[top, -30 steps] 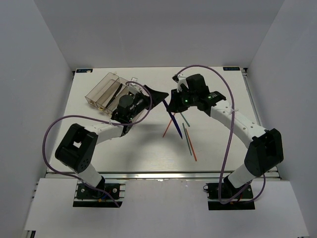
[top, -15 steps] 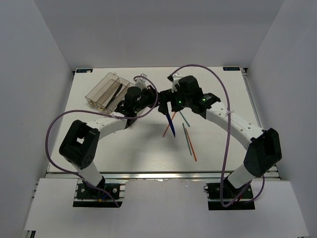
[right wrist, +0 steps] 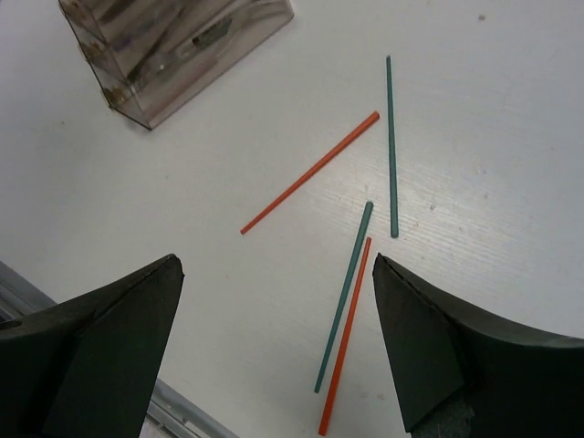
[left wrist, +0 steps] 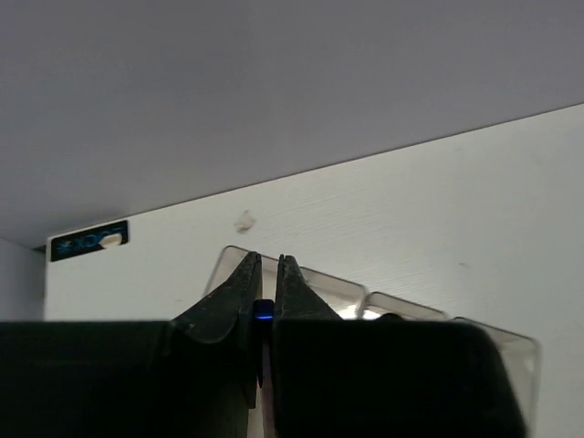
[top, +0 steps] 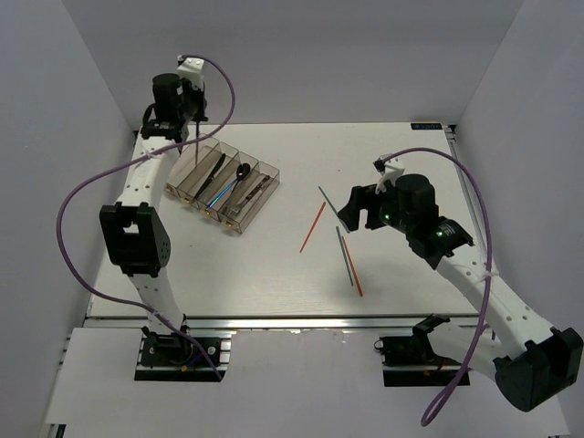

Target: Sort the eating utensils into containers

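L gripper [left wrist: 267,266] is up high at the far-left corner, pointing mostly sideways, fingers pinched tight on the blue knife [left wrist: 264,311]; on the wrist cam I see only a sliver of blue btwn the fingers. From the top cam the knife hangs as a thin dark line below the gripper, over the far end of the tray [top: 245,219], approx above its leftmost slot. I can't tell if the tip touches the tray. The tray sits angled on the left half of the table [top: 274,283], w/ several dark pieces and one bluish piece lying lengthwise in its slots; I can't sort out which piece is in which slot. R gripper [right wrist: 276,274] hovers right of center w/ fingers spread wide, nothing btwn them. Under it, four chopsticks lie loose on the table, well apart from the tray. The upper orange stick [right wrist: 310,172] runs diagonally and is the one nearest the tray. The long green stick [right wrist: 391,137] lies just right of it, close at their upper ends but not crossing. The lower green stick [right wrist: 344,297] and lower orange stick [right wrist: 345,338] lie side by side, almost parallel, just beside each other; can't tell if they touch.
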`<state>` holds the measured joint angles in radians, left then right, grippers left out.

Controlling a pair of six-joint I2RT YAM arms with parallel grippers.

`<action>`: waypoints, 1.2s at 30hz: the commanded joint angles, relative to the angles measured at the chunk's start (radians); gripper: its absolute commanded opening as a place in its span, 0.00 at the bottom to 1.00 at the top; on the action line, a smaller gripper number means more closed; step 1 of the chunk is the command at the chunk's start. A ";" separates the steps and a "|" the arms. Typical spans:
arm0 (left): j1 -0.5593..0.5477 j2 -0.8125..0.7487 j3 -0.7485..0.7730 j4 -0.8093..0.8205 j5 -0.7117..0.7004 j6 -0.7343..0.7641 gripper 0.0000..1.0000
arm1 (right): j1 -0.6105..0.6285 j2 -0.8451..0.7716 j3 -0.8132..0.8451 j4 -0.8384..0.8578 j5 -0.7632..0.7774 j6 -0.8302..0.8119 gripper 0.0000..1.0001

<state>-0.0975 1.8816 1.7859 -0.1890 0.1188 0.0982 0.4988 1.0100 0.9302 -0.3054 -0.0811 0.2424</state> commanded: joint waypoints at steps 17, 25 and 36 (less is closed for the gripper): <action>0.033 0.103 -0.059 -0.038 0.087 0.258 0.05 | 0.000 -0.005 -0.028 0.023 -0.097 -0.031 0.89; 0.036 0.090 -0.155 0.008 0.082 0.201 0.41 | 0.001 0.018 -0.024 0.034 -0.072 -0.026 0.89; 0.036 -0.073 -0.137 0.065 -0.134 -0.114 0.98 | 0.000 0.183 0.032 -0.015 0.142 0.009 0.89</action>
<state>-0.0666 1.9488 1.5780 -0.1593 0.0933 0.1520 0.4988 1.1503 0.9119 -0.3149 -0.0544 0.2436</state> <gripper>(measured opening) 0.979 0.894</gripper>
